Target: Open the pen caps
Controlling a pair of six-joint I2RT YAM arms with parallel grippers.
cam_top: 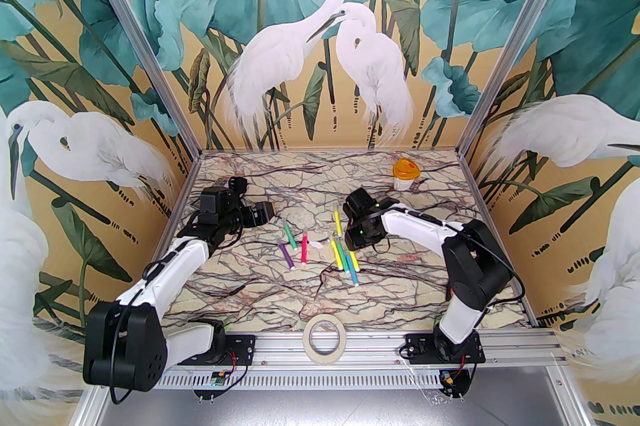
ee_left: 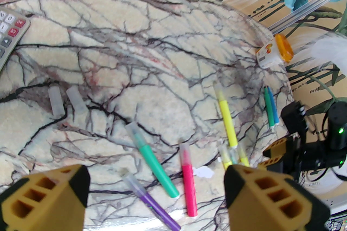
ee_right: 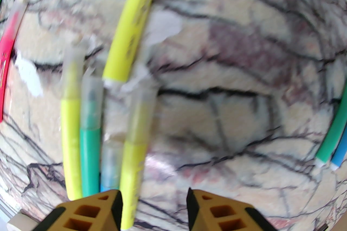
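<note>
1. Marble-patterned tabletop (cam_top: 260,294) holds a scatter of pens (cam_top: 303,248) between two robot arms. Three lie left of centre, a lone yellow one sits farther back, and a tight cluster lies to the right.
2. Spread wide and empty, the left gripper (ee_left: 156,181) hangs above a green pen (ee_left: 157,164), a pink pen (ee_left: 188,189) and a purple pen (ee_left: 160,211). Each of these has a clear cap on its tip.
3. Two loose pen caps (ee_left: 55,102) lie side by side on bare marble. They are well apart from the pens and near a calculator (ee_left: 10,32).
4. Low over the right-hand cluster, the right gripper (ee_right: 153,197) has its jaws partly apart and clamps nothing. A capped yellow pen (ee_right: 135,148) runs beneath the gap, close to one finger.
5. A green and blue pair (ee_left: 271,108) lies touching just beyond that gripper.
6. An orange-lidded container (cam_top: 404,174) stands towards the far right corner. A roll of tape (cam_top: 324,356) rests on the near rail.
</note>
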